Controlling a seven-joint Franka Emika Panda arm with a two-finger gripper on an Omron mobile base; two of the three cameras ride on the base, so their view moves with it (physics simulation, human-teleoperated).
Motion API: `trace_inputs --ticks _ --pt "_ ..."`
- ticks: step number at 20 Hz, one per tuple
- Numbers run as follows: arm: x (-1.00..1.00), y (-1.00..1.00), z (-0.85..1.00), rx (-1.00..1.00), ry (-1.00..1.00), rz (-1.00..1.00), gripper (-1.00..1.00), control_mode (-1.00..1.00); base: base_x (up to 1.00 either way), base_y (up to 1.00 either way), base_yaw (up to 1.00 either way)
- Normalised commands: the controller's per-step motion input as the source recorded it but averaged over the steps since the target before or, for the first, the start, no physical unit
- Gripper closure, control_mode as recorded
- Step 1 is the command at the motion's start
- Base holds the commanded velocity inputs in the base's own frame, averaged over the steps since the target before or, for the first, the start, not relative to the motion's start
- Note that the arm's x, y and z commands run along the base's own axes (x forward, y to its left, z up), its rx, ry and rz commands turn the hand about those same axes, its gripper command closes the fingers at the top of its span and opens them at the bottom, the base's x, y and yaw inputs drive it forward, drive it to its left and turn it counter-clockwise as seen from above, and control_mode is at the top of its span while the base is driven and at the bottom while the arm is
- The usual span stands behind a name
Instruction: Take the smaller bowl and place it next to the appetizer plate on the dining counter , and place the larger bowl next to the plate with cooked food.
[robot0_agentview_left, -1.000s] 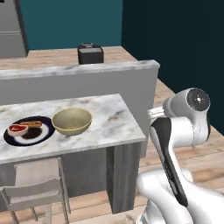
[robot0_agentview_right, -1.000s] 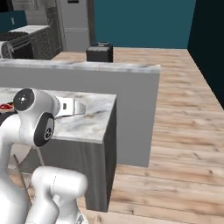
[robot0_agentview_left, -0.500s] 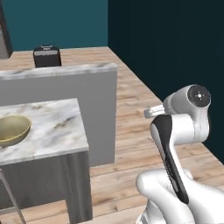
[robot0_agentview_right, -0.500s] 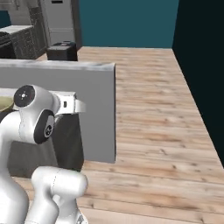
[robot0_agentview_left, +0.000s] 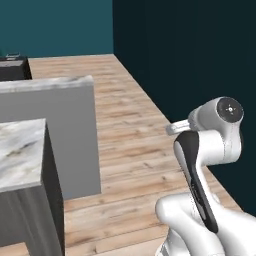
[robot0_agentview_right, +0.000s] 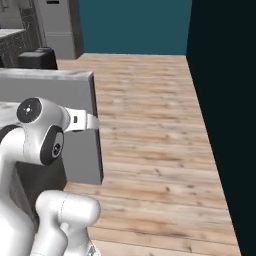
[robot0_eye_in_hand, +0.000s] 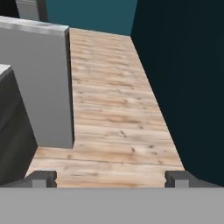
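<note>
Everything in my two base views has slid to the left since a second ago, so my base has moved sideways to the right, not the things. Back then I could see the big yellowish bowl and the dark plate of red food on the marble; now they are past the left edge.

From the left base view, I see one corner of the dining counter, a marble tabletop with brown veins on a dark grey base, at the left edge. Behind it stands a plain grey wall with a marble top. A black box sits far back at the left. Wooden floor runs past to a dark teal wall. My white arm is folded up at the lower right. Its round joint is high, and a dark band runs down the part below.

From the right base view, my arm is at the lower left, bent the same way. A short white piece sticks out sideways from the round joint, toward the floor. The grey wall is just behind it. Far back I see a tall grey fridge.

From the hand view, my hand looks down at the floor. Its two dark fingertips stand far apart, wide, with nothing between them. The grey wall is at the left, and the dark side of the dining counter is at the left edge.
</note>
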Motion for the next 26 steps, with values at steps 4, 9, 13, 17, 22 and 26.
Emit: trace_inputs --ticks 4,9,13,17,22,26 --pt "0.0 0.0 0.0 0.0 0.0 0.0 -1.0 1.0 0.91 -0.48 0.0" --pt "0.0 0.0 0.0 0.0 0.0 0.0 -1.0 1.0 1.0 -0.41 0.0" --pt "0.0 0.0 0.0 0.0 0.0 0.0 -1.0 1.0 1.0 -0.41 0.02" --pt "0.0 0.0 0.0 0.0 0.0 0.0 -1.0 1.0 1.0 -0.42 0.02" --pt "0.0 0.0 0.0 0.0 0.0 0.0 -1.0 1.0 1.0 -0.23 0.09" --pt "0.0 0.0 0.0 0.0 0.0 0.0 -1.0 1.0 1.0 0.0 0.16"
